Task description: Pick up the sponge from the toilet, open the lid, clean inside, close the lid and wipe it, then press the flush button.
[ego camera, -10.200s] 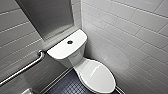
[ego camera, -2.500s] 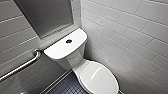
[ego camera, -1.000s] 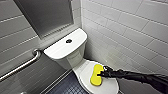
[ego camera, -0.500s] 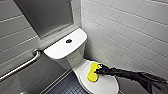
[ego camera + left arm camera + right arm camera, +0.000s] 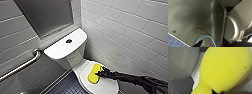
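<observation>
On the closed lid [image 5: 106, 87], the right claw [image 5: 100, 73] pinched the sponge [image 5: 93, 75] at its middle, probably to wipe the lid with it.

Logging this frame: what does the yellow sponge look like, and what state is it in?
The sponge is a bright yellow block of soft-looking foam with rounded ends and a few small pits in its face. It is squeezed narrow at its middle, where the right gripper grips it from the side. It lies flat against the closed white lid and appears to rest on it.
</observation>
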Robot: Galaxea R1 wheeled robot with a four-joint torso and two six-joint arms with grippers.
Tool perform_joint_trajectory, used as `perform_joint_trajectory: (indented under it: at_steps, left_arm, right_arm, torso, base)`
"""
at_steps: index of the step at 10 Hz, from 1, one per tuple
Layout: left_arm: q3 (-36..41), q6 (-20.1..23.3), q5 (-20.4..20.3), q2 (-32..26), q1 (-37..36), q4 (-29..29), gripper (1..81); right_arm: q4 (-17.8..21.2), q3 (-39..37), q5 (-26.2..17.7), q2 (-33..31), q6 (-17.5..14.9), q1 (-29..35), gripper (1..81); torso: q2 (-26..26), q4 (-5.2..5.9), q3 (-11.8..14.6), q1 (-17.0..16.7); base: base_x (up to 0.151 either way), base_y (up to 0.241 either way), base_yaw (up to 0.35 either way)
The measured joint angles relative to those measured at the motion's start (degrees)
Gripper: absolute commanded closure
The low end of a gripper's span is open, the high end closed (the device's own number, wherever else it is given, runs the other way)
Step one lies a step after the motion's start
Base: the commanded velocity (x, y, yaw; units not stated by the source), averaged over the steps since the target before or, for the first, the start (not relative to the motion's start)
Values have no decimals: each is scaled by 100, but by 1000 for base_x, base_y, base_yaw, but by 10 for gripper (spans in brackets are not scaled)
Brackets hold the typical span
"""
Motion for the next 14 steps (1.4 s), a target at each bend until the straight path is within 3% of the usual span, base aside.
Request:
perform_joint_trajectory:
  at_steps: [3,8,11,14]
  left_arm:
    - [0,2,0,0,1,0,10]
    - [0,0,2,-16,1,0,10]
    - [0,2,2,4,1,0,10]
    - [0,0,0,1,15,0,10]
  right_arm:
    - [0,1100,118,-1018,44,-400,811]
    - [9,1911,1371,-2132,88,-1523,811]
    - [-17,2428,1588,-2994,85,-2294,811]
    - [-30,2441,1677,-3324,105,-3200,811]
  torso:
    - [0,0,0,0]
    - [0,0,0,0]
    - [0,0,0,0]
    - [0,0,0,0]
  base:
    - [0,0,0]
    - [0,0,0]
    - [0,0,0]
    - [0,0,0]
